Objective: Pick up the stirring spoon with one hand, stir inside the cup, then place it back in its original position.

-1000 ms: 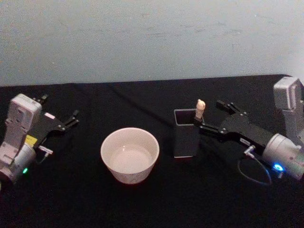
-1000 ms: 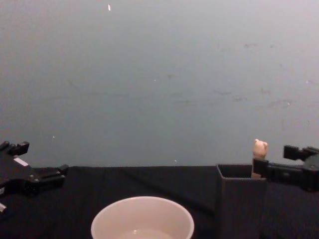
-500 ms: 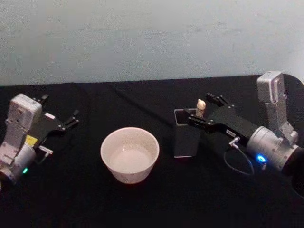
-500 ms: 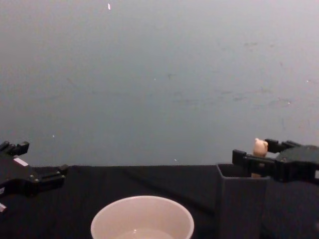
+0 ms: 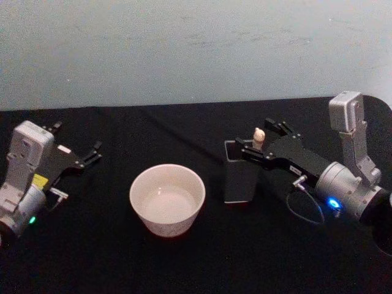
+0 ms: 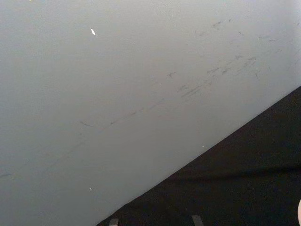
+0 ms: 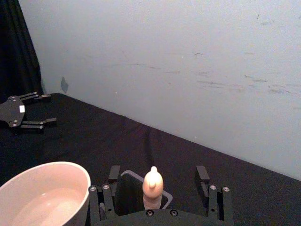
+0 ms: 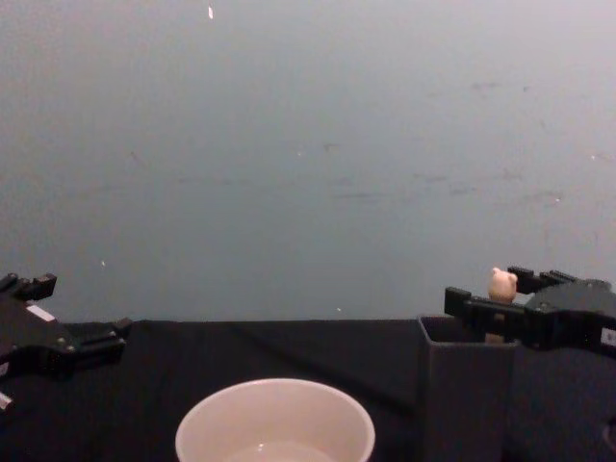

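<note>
The stirring spoon (image 5: 259, 136) stands upright in the dark grey square holder (image 5: 237, 179), with its bear-head knob (image 8: 501, 283) poking above the rim; the bowl is hidden inside. My right gripper (image 5: 256, 138) is open and straddles the handle just below the knob (image 7: 153, 181). Its fingers (image 7: 113, 174) stand well apart on either side and do not touch the handle. The cream-white cup (image 5: 166, 199) sits to the left of the holder (image 8: 466, 387), and the cup (image 7: 56, 168) holds some clear liquid. My left gripper (image 5: 77, 138) rests open at the table's left edge.
A black cloth (image 5: 202, 257) covers the table in front of a pale wall. A loose cable loop (image 5: 306, 211) hangs under my right wrist. The left gripper (image 7: 28, 111) lies far left of the cup.
My right gripper has moved leftward from beside the holder, and its open fingers now bracket the spoon's handle. Spoon, cup and left arm have not moved.
</note>
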You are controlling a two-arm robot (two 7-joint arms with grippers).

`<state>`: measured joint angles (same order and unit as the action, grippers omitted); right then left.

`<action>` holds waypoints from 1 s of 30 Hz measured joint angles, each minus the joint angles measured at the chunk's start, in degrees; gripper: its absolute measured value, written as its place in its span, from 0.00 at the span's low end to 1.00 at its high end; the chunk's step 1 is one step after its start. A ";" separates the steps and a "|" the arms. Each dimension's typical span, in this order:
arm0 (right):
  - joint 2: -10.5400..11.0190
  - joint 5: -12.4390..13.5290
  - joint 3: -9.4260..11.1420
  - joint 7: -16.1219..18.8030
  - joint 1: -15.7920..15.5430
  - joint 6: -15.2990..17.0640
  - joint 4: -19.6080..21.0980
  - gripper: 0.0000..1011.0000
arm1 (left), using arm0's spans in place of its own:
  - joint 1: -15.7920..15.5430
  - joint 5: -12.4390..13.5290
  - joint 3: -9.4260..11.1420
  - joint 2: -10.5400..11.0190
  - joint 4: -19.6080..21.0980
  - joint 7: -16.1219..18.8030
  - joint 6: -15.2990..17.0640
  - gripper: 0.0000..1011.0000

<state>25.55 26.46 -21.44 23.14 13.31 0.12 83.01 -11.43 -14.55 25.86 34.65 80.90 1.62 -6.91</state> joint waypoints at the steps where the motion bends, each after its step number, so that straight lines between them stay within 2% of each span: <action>1: 0.00 0.00 0.00 0.00 0.00 0.00 0.00 0.99 | 0.00 0.00 0.00 0.00 0.00 0.00 0.00 0.99; 5: 0.05 0.03 -0.03 -0.01 0.01 0.03 0.00 0.98 | 0.00 0.00 0.00 0.00 0.00 0.00 0.00 0.99; 9: 0.06 0.06 -0.05 -0.01 0.01 0.04 0.00 0.91 | 0.00 0.00 0.00 0.00 0.00 0.00 0.00 0.99; 12: 0.09 0.09 -0.07 -0.01 0.01 0.06 0.02 0.80 | 0.00 0.00 0.00 0.00 0.00 0.00 0.00 0.99; 13: 0.09 0.09 -0.08 -0.01 0.01 0.07 0.02 0.80 | 0.00 0.00 0.00 0.00 0.00 0.00 0.00 0.99; 18: 0.11 0.12 -0.09 -0.01 0.01 0.08 0.04 0.65 | 0.00 0.00 0.00 0.00 0.00 0.00 0.00 0.99; 30: 0.14 0.18 -0.10 -0.01 0.01 0.12 0.10 0.24 | 0.00 0.00 0.00 0.00 0.00 0.00 0.00 0.99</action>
<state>25.69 26.64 -21.54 23.12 13.32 0.23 83.12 -11.43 -14.55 25.86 34.65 80.90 1.62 -6.91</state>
